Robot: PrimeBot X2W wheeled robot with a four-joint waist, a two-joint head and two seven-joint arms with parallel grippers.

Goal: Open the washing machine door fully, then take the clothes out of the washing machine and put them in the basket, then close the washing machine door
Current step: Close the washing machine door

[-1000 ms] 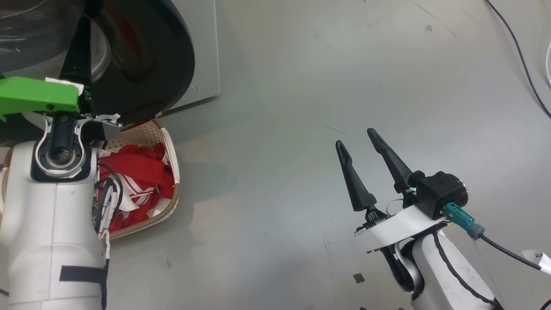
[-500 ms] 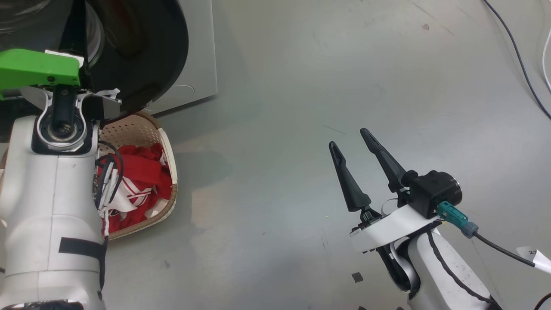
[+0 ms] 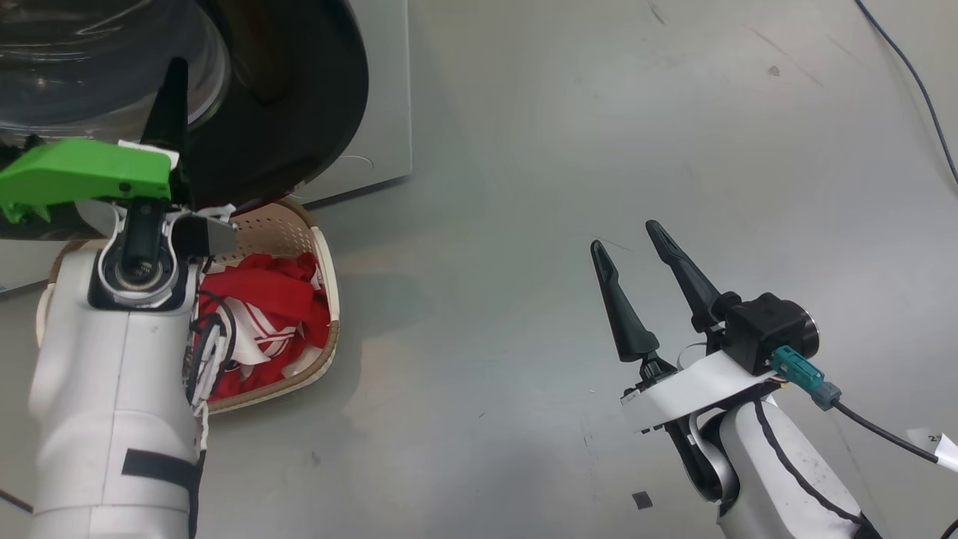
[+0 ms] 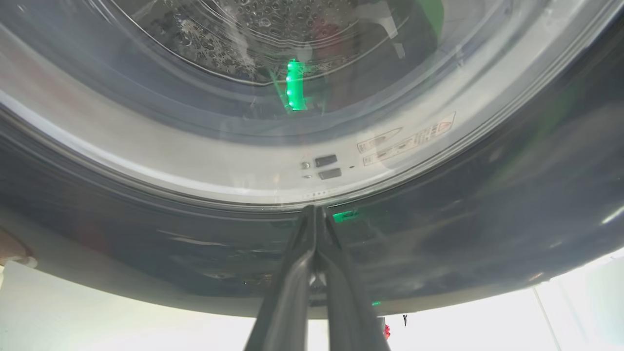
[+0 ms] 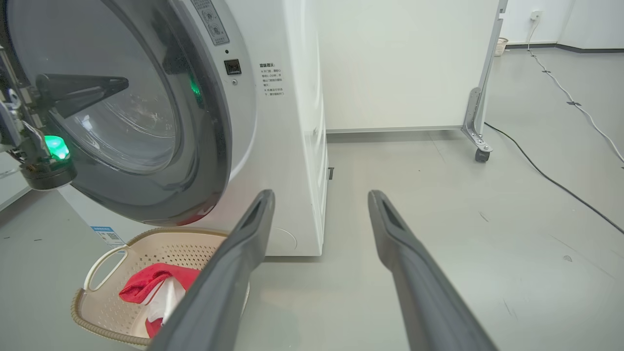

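- Right gripper: fingers spread, empty, over bare floor, well apart from the rest.
- Basket: on the floor, partly under the door. Clothes lie inside.
- Left gripper: fingers pressed together, holding nothing, tips against the black rim of the washing machine door.
- Door: ajar, not yet shut against the washing machine.
- Change over the last second: the head view shifted sideways; arms and door barely differ.
- Judgement: unloading done, closing push under way.
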